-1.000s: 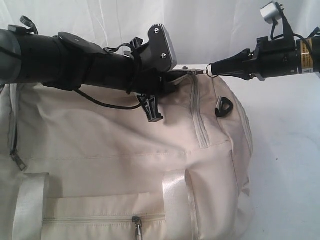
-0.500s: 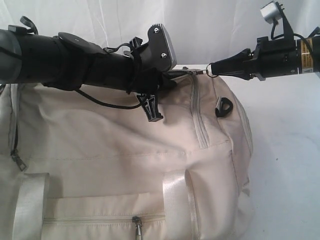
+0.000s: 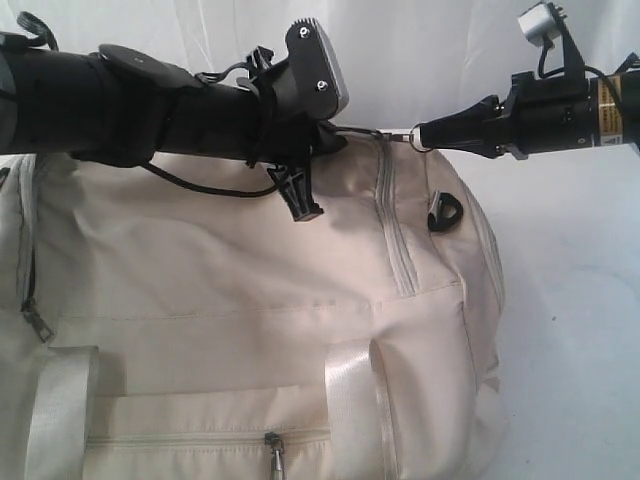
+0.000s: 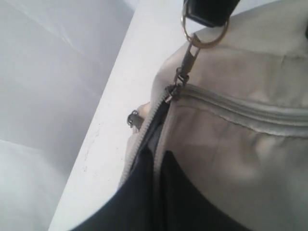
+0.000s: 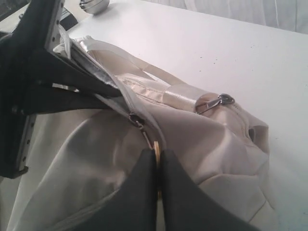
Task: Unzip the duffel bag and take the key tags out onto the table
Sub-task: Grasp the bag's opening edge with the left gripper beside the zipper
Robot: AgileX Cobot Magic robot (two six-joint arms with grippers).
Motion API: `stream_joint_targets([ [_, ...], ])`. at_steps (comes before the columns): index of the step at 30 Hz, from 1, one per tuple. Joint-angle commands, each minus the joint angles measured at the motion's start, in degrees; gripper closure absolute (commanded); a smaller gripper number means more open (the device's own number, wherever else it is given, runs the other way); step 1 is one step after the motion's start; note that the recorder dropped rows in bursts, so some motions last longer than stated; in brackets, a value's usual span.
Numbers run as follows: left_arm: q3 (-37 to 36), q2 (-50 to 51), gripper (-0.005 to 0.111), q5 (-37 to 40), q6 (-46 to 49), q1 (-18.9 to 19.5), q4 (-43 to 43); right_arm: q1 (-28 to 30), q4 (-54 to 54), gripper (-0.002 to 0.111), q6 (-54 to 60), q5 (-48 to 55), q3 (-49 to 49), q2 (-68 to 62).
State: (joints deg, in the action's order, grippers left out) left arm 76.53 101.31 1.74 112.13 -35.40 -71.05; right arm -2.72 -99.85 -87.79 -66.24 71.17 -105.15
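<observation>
Duffel bag (image 3: 250, 320) resting on table (image 3: 580, 300), cream fabric filling most of the exterior view. Left gripper (image 4: 155, 161): fingers pressed together on the bag's fabric lip beside the top zipper, cloth caught between the pads. Just beyond those fingertips sits the zipper slider (image 4: 171, 94). Between slider and fingertips the teeth are parted and dark lining (image 4: 150, 137) shows in the gap. Metal pull (image 4: 187, 60) runs taut from the slider to a round pull ring (image 4: 204, 36). Right gripper (image 5: 156, 155): fingers closed on that ring, pinching it at their tips, arm level above the bag's end. The two grippers face each other tip to tip, near but not touching, with slider and pull strung between them. Below the right fingertips, on the bag's end, a black D-ring (image 3: 445, 213) stands out from the fabric. Below the gap between the two sets of fingers a closed side zipper (image 3: 395, 235) runs down the panel. Well below the left fingers: pale webbing handle (image 3: 350, 400) and front pocket zipper (image 3: 200, 437), shut, its puller (image 3: 273, 452) hanging. Inside of bag too dark to make out.
</observation>
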Motion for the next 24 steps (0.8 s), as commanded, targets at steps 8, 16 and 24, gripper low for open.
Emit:
stream_joint_targets([
  [8, 0.26, -3.41, 0.107, -3.57, -3.39, 0.01, -1.89, 0.49, -0.10, 0.108, -1.15, 3.17, -0.38, 0.61],
  [16, 0.26, -3.95, 0.107, -5.80, -5.89, 0.01, -1.89, 1.61, -0.10, 0.108, -2.72, 3.97, -0.38, 0.61],
  [24, 0.26, -3.99, 0.107, -9.96, -10.55, 0.01, -2.39, 4.49, -0.10, 0.108, -3.11, 4.41, -0.64, 0.61],
])
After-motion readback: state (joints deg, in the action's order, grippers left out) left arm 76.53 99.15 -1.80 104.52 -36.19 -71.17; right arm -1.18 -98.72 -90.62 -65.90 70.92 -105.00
